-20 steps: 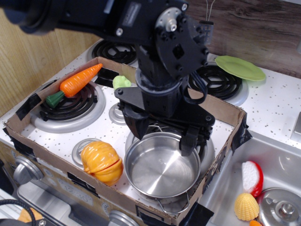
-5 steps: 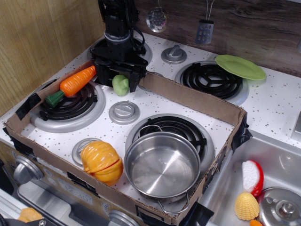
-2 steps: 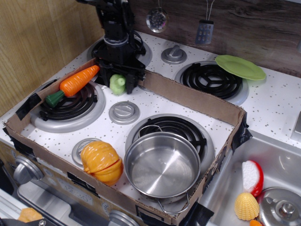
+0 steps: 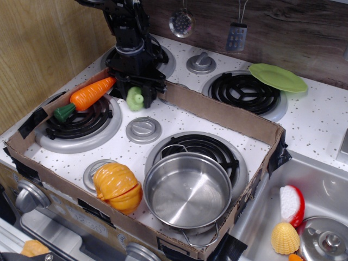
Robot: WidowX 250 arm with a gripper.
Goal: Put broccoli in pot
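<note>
The broccoli [image 4: 134, 98], a small pale-green lump, sits at the back of the cardboard tray, between the fingers of my gripper [image 4: 136, 95]. The gripper comes straight down from the black arm and its jaws look closed against the broccoli's sides. The broccoli seems to be at or just above the white stovetop. The steel pot [image 4: 187, 197] stands empty on the front right burner, well in front of and to the right of the gripper.
A carrot [image 4: 89, 93] lies just left of the gripper on the left burner. An orange squash [image 4: 117, 187] sits left of the pot. A low cardboard wall [image 4: 223, 115] rings the area. A lime plate [image 4: 277, 78] lies back right. The sink holds a lid [image 4: 323, 242] and toy food.
The arm left the pot and went to the back left. Over the last second the jaws closed in from wide apart onto the broccoli, which shifted slightly left.
</note>
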